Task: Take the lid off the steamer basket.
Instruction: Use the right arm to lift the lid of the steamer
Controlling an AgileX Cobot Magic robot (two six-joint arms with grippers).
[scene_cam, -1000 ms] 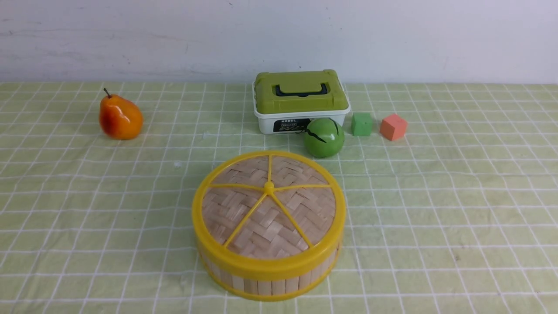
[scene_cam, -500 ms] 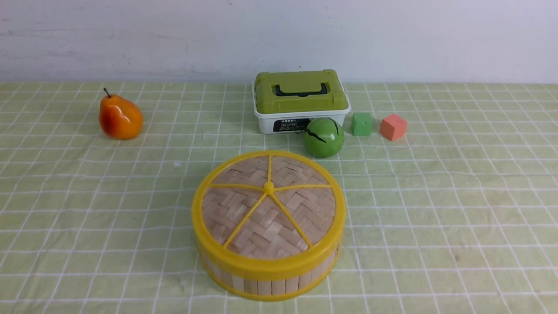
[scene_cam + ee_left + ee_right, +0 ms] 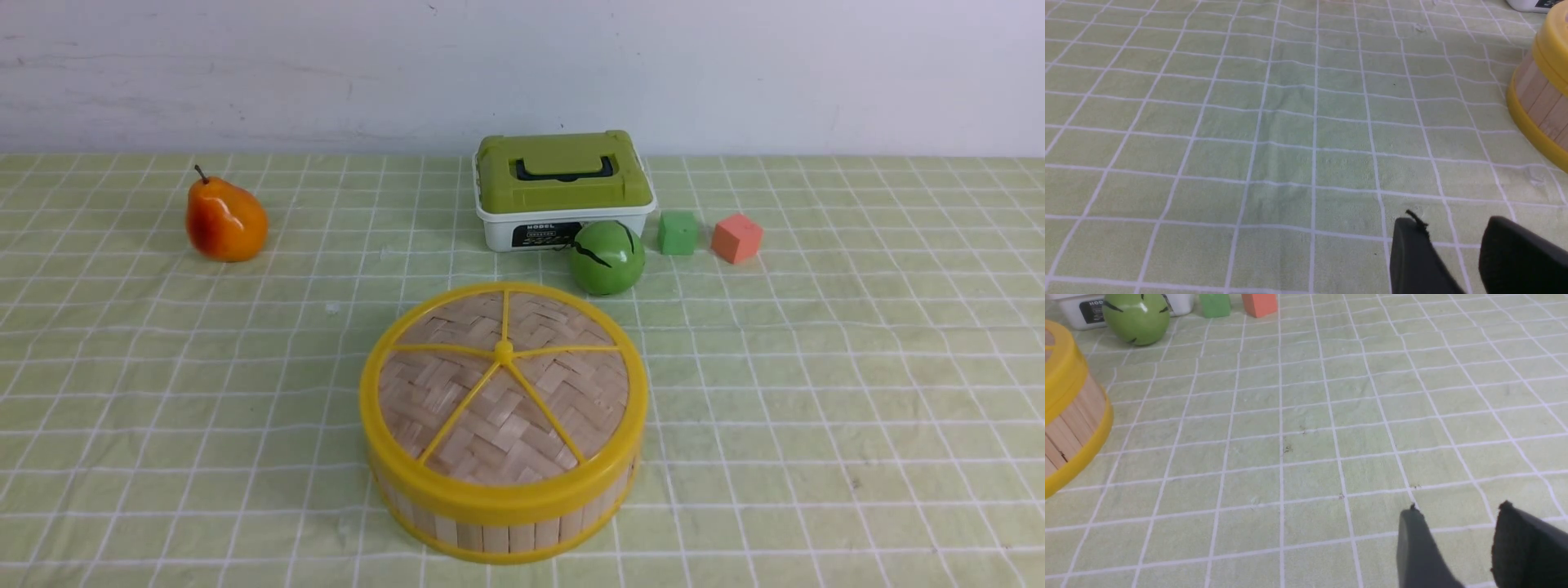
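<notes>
The lid (image 3: 504,392), woven pale bamboo with a yellow rim, spokes and centre knob, sits closed on the steamer basket (image 3: 498,535), a round tub of wooden slats with yellow rims, at the front middle of the table. Neither arm shows in the front view. In the left wrist view my left gripper (image 3: 1451,228) is open and empty over bare cloth, with the basket's side (image 3: 1541,102) well off to one side. In the right wrist view my right gripper (image 3: 1457,516) is open and empty over bare cloth, with the basket's side off to the left.
Behind the basket stand a white box with an olive-green lid (image 3: 563,188) and a green ball (image 3: 606,256). A green cube (image 3: 678,233) and an orange cube (image 3: 736,238) lie to the right. An orange pear (image 3: 224,220) is at the back left. A green checked cloth (image 3: 816,392) covers the table.
</notes>
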